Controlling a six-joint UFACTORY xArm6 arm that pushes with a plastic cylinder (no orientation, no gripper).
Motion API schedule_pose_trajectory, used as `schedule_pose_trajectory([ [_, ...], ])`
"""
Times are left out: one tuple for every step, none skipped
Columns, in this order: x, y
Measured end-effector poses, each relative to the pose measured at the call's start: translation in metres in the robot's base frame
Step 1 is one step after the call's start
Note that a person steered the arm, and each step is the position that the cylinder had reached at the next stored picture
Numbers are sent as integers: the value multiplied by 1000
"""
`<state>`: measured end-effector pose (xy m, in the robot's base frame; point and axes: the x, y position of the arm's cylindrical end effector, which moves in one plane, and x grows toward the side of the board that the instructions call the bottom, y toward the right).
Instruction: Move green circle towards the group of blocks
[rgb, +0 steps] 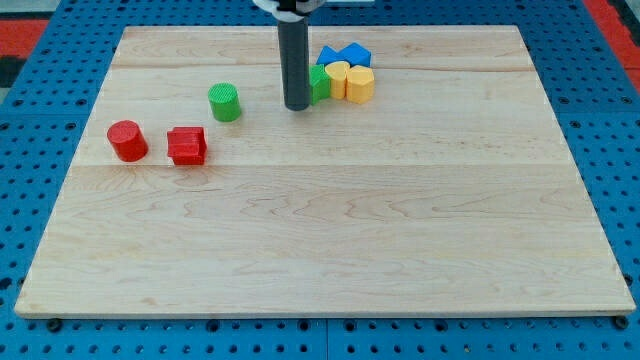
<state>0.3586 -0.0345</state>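
Observation:
The green circle (225, 102) stands alone on the wooden board (320, 250), left of centre near the view's top. The group of blocks sits to its right: a green block (319, 83), two yellow blocks (338, 78) (360, 85) and blue blocks (346, 55) packed together. My tip (297, 106) is at the lower end of the dark rod, between the green circle and the group. It stands right beside the group's green block and partly hides it. It is well apart from the green circle.
A red circle (128, 140) and a red block (187, 146) stand at the view's left, below and left of the green circle. The board's edges border a blue perforated surface (40, 150).

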Motion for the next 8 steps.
schedule_pose_trajectory([
  [5, -42],
  [-32, -54],
  [-55, -69],
  [-36, -105],
  [-6, -97],
  [21, -87],
  [50, -110],
  [88, -105],
])
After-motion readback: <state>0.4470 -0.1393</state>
